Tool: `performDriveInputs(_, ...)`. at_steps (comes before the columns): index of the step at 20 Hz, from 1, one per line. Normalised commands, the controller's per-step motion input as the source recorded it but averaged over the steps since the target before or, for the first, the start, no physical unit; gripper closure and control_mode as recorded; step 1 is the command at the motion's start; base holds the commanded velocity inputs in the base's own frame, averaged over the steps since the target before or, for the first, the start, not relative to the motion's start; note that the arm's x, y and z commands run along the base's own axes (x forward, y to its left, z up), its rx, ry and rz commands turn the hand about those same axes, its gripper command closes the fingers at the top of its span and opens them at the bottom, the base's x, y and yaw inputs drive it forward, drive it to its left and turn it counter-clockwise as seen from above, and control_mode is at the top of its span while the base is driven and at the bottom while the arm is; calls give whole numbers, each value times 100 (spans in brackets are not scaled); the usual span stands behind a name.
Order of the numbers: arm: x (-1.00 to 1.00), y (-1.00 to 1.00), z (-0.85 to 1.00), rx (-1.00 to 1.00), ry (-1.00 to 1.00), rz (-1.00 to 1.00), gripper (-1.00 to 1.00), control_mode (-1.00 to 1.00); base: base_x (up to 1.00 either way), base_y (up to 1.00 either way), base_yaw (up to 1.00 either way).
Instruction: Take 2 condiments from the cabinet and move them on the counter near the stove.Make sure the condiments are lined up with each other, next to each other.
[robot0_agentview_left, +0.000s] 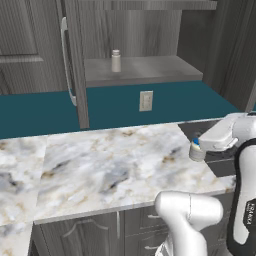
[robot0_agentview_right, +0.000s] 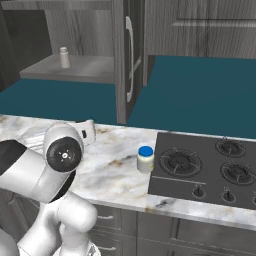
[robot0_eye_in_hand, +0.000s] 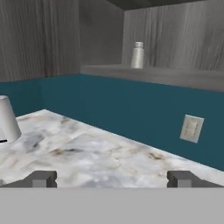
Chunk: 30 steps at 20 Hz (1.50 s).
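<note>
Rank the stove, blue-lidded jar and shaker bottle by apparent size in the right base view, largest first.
1. stove
2. blue-lidded jar
3. shaker bottle, though it stands farther from the camera on the cabinet shelf, so its true size against the jar is unsure.

Squat cream-white jar with blue lid (robot0_agentview_right: 145, 158) stands upright on white marble bench (robot0_agentview_right: 110, 170), just beside left edge of flat black cooktop (robot0_agentview_right: 205, 170). Slim pale grey shaker bottle (robot0_agentview_right: 64, 57) upright on inner shelf of open dark grey wood-grain cabinet (robot0_agentview_right: 75, 67). Pincer hidden behind the arm, so placement relative to it cannot be told.
</note>
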Motion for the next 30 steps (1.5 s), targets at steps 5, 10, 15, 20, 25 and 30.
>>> performDriveInputs(5, 48, 50, 12, 0, 12, -3, -100, -100, 0, 0, 0)
performDriveInputs(10, 38, 36, 21, 0, 8, -1, -100, -100, 0, 0, 0)
performDriveInputs(15, 18, 33, 37, 0, 0, 0, -100, -100, 0, 0, 0)
performDriveInputs(20, 8, 23, 47, 0, 0, 0, -100, -100, 0, 0, 0)
performDriveInputs(25, 10, 9, 35, 0, 1, -1, -100, -100, 0, 0, 0)
performDriveInputs(30, 24, 19, 15, 0, 3, -3, -100, -100, 0, 0, 0)
